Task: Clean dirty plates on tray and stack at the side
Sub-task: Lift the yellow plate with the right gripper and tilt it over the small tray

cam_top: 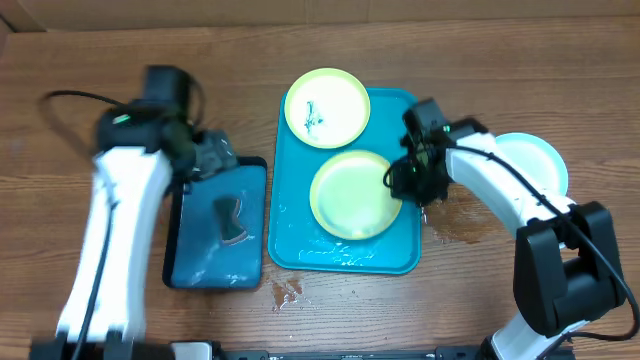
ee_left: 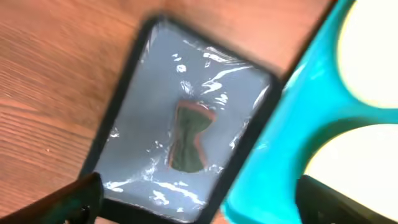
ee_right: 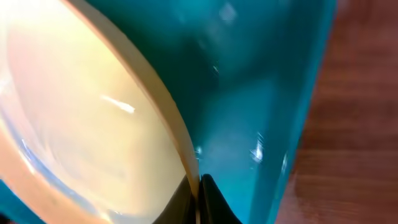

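Note:
On the turquoise tray point(cam_top: 295, 215) lies one pale yellow-green plate; I hold another just above it. The far one point(cam_top: 327, 107) bears a dark smear. The near one point(cam_top: 352, 194) looks clean and wet. My right gripper point(cam_top: 400, 182) is shut on the near plate's right rim; the right wrist view shows both fingers point(ee_right: 198, 198) pinching the rim of that plate point(ee_right: 74, 118) above the tray point(ee_right: 249, 93). A pale blue plate point(cam_top: 535, 160) lies on the wood at the right, partly under my right arm. My left gripper point(ee_left: 199, 202) is open over the small dark-rimmed tray point(ee_left: 155, 87).
The small dark-rimmed tray point(cam_top: 215, 230) holds water and a dark sponge point(cam_top: 232, 220), which also shows in the left wrist view point(ee_left: 189, 137). Water drops lie on the wood in front of the turquoise tray point(cam_top: 285, 292) and by its right edge point(cam_top: 455, 230).

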Controlling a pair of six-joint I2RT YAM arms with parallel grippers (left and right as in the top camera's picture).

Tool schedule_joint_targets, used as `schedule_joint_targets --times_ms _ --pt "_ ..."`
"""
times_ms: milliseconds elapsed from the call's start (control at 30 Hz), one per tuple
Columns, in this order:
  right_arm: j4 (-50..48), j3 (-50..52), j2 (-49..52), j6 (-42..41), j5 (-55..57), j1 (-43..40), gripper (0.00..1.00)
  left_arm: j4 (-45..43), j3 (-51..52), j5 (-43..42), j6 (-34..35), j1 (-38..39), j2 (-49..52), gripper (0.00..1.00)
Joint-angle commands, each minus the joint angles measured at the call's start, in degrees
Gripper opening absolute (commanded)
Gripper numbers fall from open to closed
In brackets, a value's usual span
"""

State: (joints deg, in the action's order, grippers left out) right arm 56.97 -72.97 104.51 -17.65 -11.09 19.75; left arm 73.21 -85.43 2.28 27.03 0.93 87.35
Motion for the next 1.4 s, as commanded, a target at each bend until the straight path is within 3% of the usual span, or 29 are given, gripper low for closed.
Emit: schedule_joint_targets --times_ms 0,233,500,733,1133,1367 --pt "2.8 -11.19 -3.26 5.9 2.1 4.52 0.04 1.44 -5.14 -3.58 -0.02 -3.3 -7.63 1.0" --pt "-1.14 -19.3 -3.23 6.14 6.4 15.98 0.04 1.84 -7.48 -4.0 -0.09 -4.39 -17.99 1.0" --pt "-9.84 -19.21 1.14 5.88 25.51 31.41 0.04 2.97 -7.45 -3.56 -0.07 -4.39 -24.46 1.0" --pt "-11.52 -19.69 1.16 5.62 40.48 41.48 0.04 3.1 -7.41 -3.61 -0.04 -4.39 -24.04 1.0" --pt "-11.58 -19.74 0.83 5.55 58.58 49.53 0.04 2.54 -10.03 -2.97 0.22 -4.42 -21.14 1.0" --pt "-12.17 -19.74 -0.04 5.57 60.81 49.57 0.04 6.73 -20.57 10.54 4.09 -4.39 -22.38 1.0"
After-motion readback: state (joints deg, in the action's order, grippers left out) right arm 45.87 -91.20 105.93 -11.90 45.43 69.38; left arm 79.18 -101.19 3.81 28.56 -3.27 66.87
